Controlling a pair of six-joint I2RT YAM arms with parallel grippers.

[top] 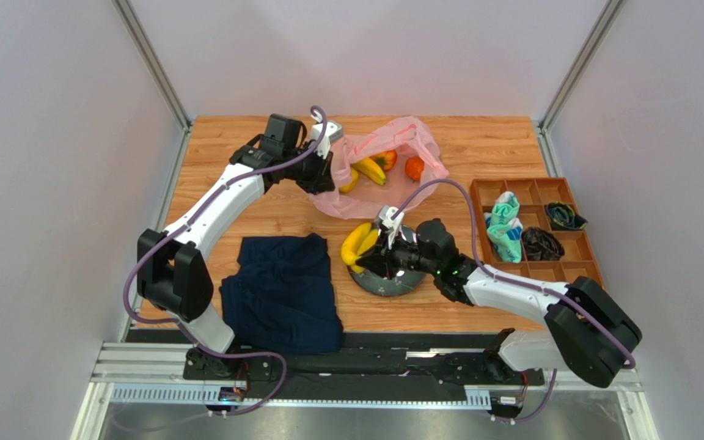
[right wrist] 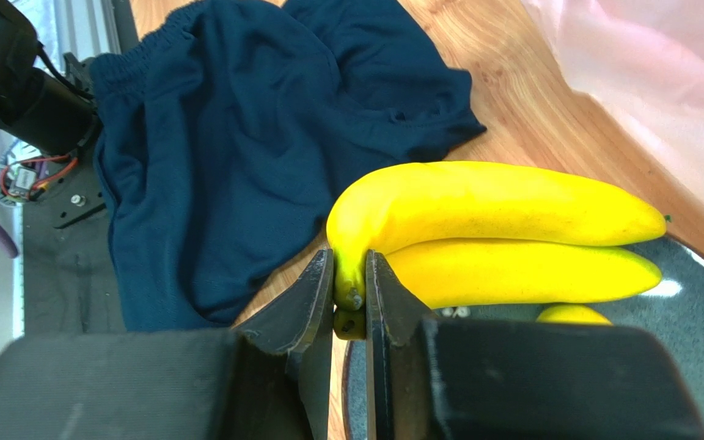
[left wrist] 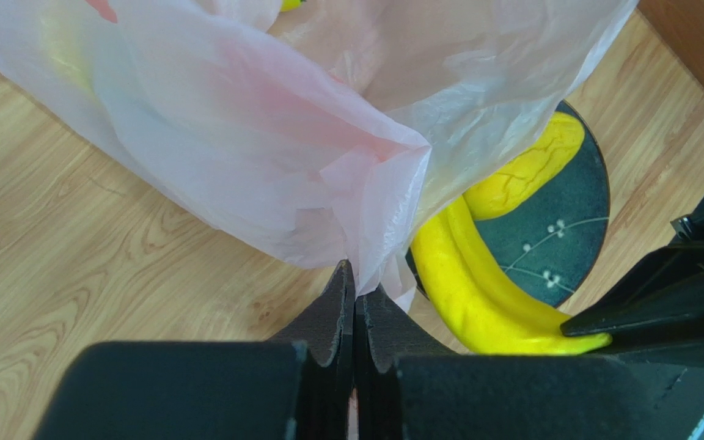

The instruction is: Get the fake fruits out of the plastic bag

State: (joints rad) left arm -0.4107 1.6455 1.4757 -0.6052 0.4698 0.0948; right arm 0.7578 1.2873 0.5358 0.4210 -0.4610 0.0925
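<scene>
Rail (top: pixel 356 367): black rail along the near edge of the wooden bench (top: pixel 475 137), carrying both arm bases. Just beyond it, left of centre, we see a dark navy folded cloth (top: pixel 282 293).
Right tool (right wrist: pixel 350 295): clamped on the short stem of the glossy yellow plastic banana bunch (right wrist: pixel 503 220), with nothing else between its fingers.
Banana bunch: out of the bag, over the left rim of the dark grey round plate (top: pixel 392 284). We cannot tell whether it rests there or hangs. Its long axis runs roughly near to far, with the stem at the near end in the tool and the tips pointing far, toward the bag.
Long yellow piece (left wrist: pixel 530 170): a textured yellow plastic fruit on the plate, just beside the bunch.
Left tool (left wrist: pixel 354 286): pinched tight on a fold of the thin translucent pink plastic bag (left wrist: pixel 264 156).
Pink bag: lies far centre on the bench. Inside it are a yellow fruit (top: pixel 370 170), a red-orange round fruit (top: pixel 388 159) and an orange round fruit (top: pixel 414 169).
Stem grip: we judge it narrow. The slick bunch could swivel or slip, and if let go over the rim it could tip off the plate.
Bag pinch: the film is thin and could slide free. A hard pull might drag the bag over the plate or roll the round fruits out across the bench.
</scene>
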